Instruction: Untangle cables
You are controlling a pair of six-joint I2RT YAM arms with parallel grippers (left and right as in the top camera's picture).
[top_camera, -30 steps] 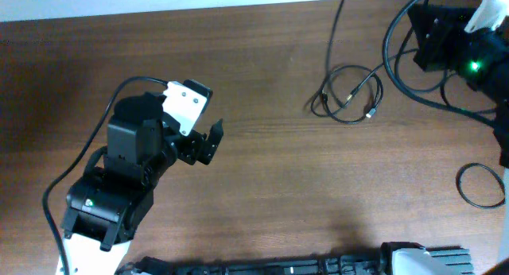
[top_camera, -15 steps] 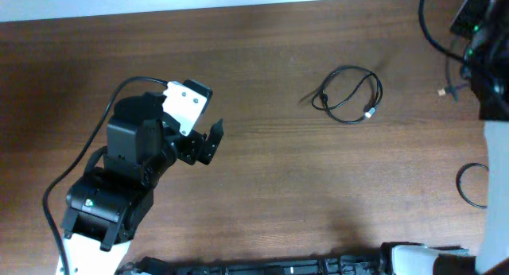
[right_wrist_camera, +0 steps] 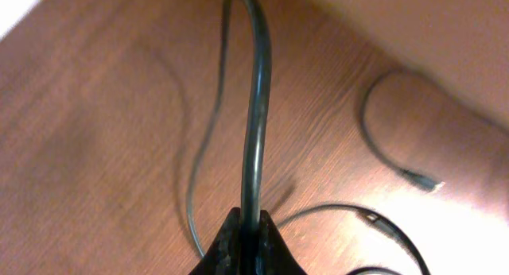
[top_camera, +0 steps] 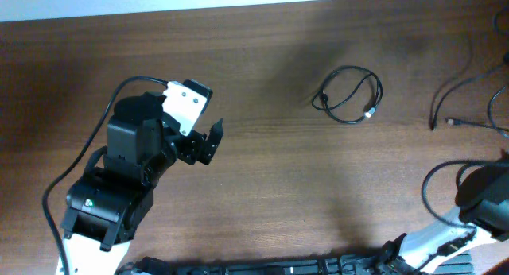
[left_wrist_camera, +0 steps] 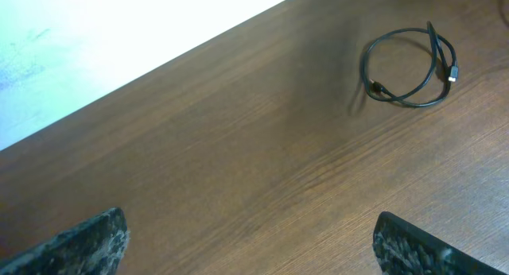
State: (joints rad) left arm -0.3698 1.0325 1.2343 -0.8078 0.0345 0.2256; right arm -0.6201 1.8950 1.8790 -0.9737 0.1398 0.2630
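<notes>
A small coiled black cable (top_camera: 350, 94) with a metallic plug lies alone on the brown table (top_camera: 278, 195), right of centre; the left wrist view shows the coiled cable (left_wrist_camera: 409, 68) at upper right. My left gripper (top_camera: 211, 141) hangs open over bare wood well left of it, its fingers (left_wrist_camera: 91, 242) far apart with nothing between them. My right gripper (right_wrist_camera: 250, 221) is shut on a thicker-looking black cable (right_wrist_camera: 256, 108) that rises straight out of the jaws. More cables (top_camera: 455, 122) trail at the table's right edge.
The right arm's dark body (top_camera: 483, 202) sits at the bottom right corner beside a cable loop (top_camera: 433, 187). A loose plug end (right_wrist_camera: 417, 178) and another cord (right_wrist_camera: 382, 221) lie near the right gripper. The table's far edge meets a white wall (left_wrist_camera: 95, 36).
The right arm swung from the top right corner down to the bottom right, dragging cable away from the coil, which now lies on its own. The left arm has not moved.
</notes>
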